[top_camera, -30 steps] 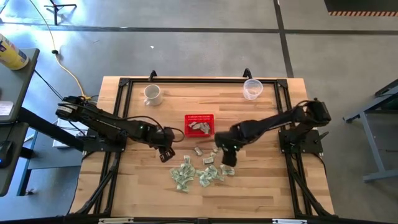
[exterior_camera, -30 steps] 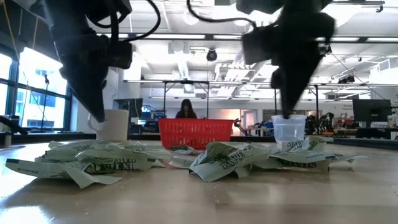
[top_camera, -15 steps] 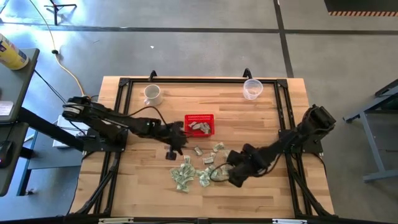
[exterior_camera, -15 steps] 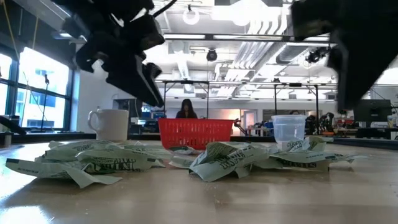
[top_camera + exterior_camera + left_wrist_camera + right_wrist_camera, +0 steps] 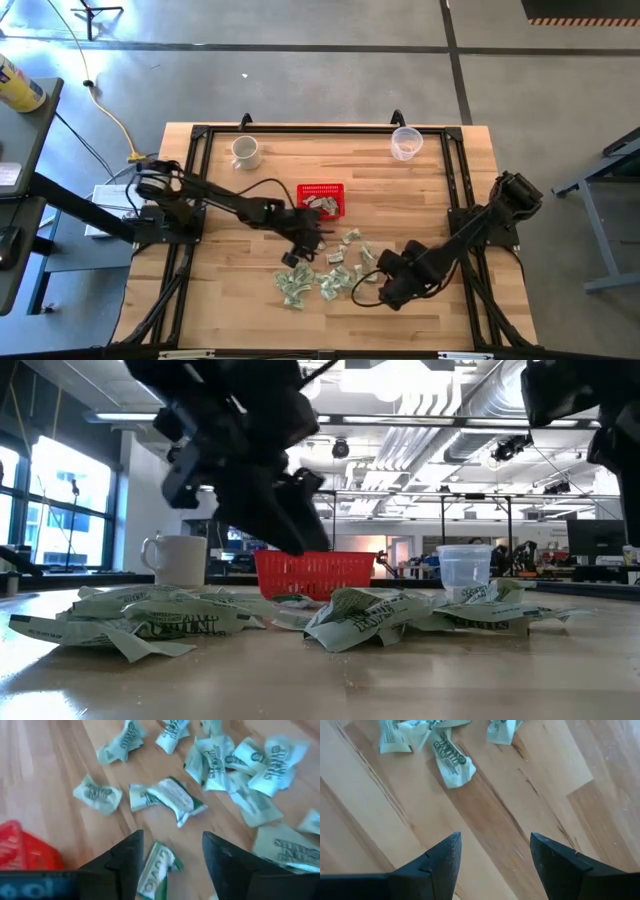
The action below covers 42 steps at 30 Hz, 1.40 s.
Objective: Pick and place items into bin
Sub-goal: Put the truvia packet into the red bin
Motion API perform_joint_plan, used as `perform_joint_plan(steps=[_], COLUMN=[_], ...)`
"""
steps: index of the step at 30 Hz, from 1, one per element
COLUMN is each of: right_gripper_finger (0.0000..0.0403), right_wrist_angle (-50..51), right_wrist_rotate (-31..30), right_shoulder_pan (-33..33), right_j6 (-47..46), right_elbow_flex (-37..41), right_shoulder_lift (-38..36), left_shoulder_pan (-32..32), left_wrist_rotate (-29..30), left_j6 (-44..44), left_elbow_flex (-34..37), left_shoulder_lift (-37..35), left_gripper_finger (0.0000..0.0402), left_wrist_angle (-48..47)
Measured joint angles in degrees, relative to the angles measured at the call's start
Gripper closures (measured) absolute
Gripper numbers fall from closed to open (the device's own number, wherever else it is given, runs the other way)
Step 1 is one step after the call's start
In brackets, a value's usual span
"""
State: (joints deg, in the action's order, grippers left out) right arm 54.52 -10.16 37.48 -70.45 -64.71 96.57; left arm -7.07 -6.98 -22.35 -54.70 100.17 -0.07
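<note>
left gripper (image 5: 170, 862): my fingers spread — one wrapper (image 5: 159, 866) lies between them
right gripper (image 5: 495, 865): spread, empty (wrappers ahead)
wrapper: light, crinkly — I'd pinch mid-fold
basket (image 5: 321, 200): just behind

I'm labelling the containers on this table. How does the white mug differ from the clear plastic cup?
The white mug is opaque and has a handle; the clear plastic cup is see-through and has none. In the high view the mug stands near the table's far left corner, the cup near the far right. Both stand upright, apart from the red basket and the scattered wrappers.
</note>
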Motion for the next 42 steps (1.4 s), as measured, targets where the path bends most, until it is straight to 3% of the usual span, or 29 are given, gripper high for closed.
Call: perform_joint_plan(steps=[3,10,19,31,39,42], right_gripper_finger=[0.0175,0.0175,0.0175,0.0176,0.0178,0.0178], right_wrist_angle=[0.93,3.12,4.42,6.09,6.31,6.09], right_wrist_rotate=[-0.51,-1.96,-4.1,-5.37,-6.0,-6.69], right_shoulder_pan=[0.61,1.62,2.08,1.79,0.95,-0.34], right_j6=[-0.15,1.16,2.49,3.4,3.45,4.23], right_elbow_flex=[0.0,0.0,0.0,0.0,0.0,-0.02], right_shoulder_lift=[-0.01,-0.02,0.0,0.0,0.0,0.0], left_shoulder_pan=[0.15,2.05,4.17,4.04,4.11,4.85], left_wrist_rotate=[0.07,3.73,1.26,3.96,7.4,7.56], left_j6=[-0.43,-3.11,-3.02,-1.27,0.15,-0.66], left_elbow_flex=[-2.69,-7.31,-8.41,-10.92,-22.82,-27.01], left_shoulder_lift=[3.01,8.45,8.7,8.08,7.4,7.29], left_gripper_finger=[0.0163,0.0193,0.0225,0.0379,0.0358,0.0372], left_wrist_angle=[0.38,-9.03,-15.01,-22.4,-32.52,-33.97])
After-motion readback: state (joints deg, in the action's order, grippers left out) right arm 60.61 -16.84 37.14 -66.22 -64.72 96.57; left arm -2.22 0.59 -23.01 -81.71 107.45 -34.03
